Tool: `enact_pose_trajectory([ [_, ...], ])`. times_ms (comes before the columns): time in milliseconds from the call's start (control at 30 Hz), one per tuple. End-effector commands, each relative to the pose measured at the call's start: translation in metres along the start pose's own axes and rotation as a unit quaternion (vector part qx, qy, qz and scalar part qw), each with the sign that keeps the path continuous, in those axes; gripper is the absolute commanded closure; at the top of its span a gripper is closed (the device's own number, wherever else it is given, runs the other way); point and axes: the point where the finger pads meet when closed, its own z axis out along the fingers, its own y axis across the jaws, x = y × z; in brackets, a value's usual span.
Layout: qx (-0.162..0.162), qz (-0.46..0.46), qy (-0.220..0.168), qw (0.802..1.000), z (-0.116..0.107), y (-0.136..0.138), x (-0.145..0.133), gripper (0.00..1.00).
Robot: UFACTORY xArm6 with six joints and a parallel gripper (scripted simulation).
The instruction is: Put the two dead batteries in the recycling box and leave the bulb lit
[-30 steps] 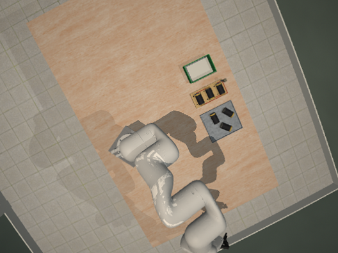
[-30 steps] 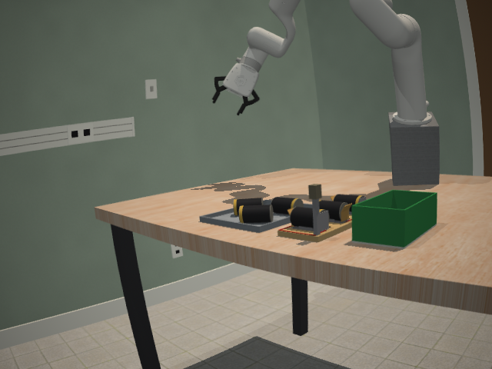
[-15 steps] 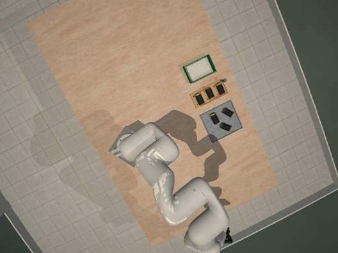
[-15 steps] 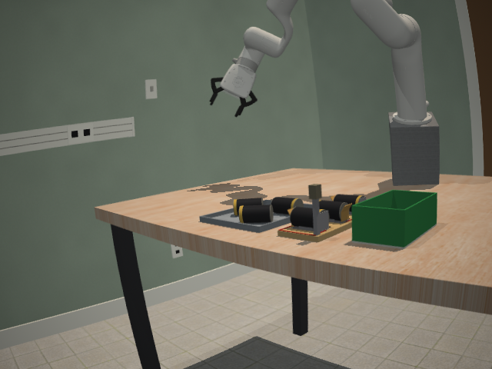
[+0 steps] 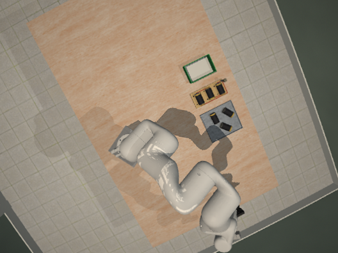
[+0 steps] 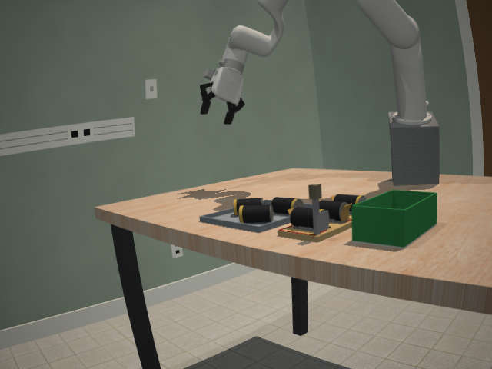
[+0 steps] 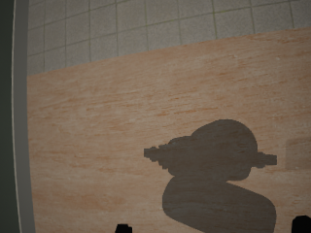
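From where I stood, the black-fingered gripper [image 5: 240, 212] [image 6: 216, 118] [image 7: 212, 226] was at the left, spread wide with nothing in it, high over the desk [image 5: 128, 31] [image 6: 198, 246] [image 7: 87, 146] with its streaky, wood-grained top. Next came a shallow slate-grey tray [image 5: 205, 116] [image 6: 230, 224], where three loose black cylindrical batteries with yellow bands [image 5: 225, 126] [image 6: 257, 214] lay on their sides. Beside it, a tan, red-lined holder board [image 5: 196, 105] [image 6: 300, 235] carried three seated batteries [image 5: 209, 92] [image 6: 306, 217] and a grey post topped by a dull, squarish bulb [image 5: 224, 79] [image 6: 314, 191], seemingly unlit. Rightmost, a straight-walled green box [image 5: 186, 75] [image 6: 379, 224] stood upright, no battery inside. The work looked barely begun, likely at the approach; the next move called for lowering the gripper towards one battery and testing which were dead.
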Motion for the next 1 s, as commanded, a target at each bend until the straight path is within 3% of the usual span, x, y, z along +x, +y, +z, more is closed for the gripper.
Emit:
enact_pose_trajectory([
  [0, -0.021, -0.093, -0.012, 0.995, 0.017, -0.024, -0.029, 0.0],
  [200, -0.04, -0.194, -0.033, 0.98, 0.035, -0.046, -0.063, 0.0],
  [267, -0.04, -0.194, -0.033, 0.98, 0.035, -0.046, -0.063, 0.0],
  [300, -0.048, -0.242, -0.044, 0.968, 0.043, -0.055, -0.08, 0.0],
  [500, -0.061, -0.332, -0.064, 0.939, 0.057, -0.072, -0.113, 0.0],
  [767, -0.073, -0.457, -0.092, 0.882, 0.075, -0.092, -0.162, 0.0],
  [833, -0.073, -0.457, -0.092, 0.882, 0.075, -0.092, -0.162, 0.0],
  [867, -0.076, -0.5, -0.102, 0.856, 0.08, -0.099, -0.18, 0.0],
  [967, -0.078, -0.536, -0.111, 0.833, 0.085, -0.104, -0.196, 0.0],
])
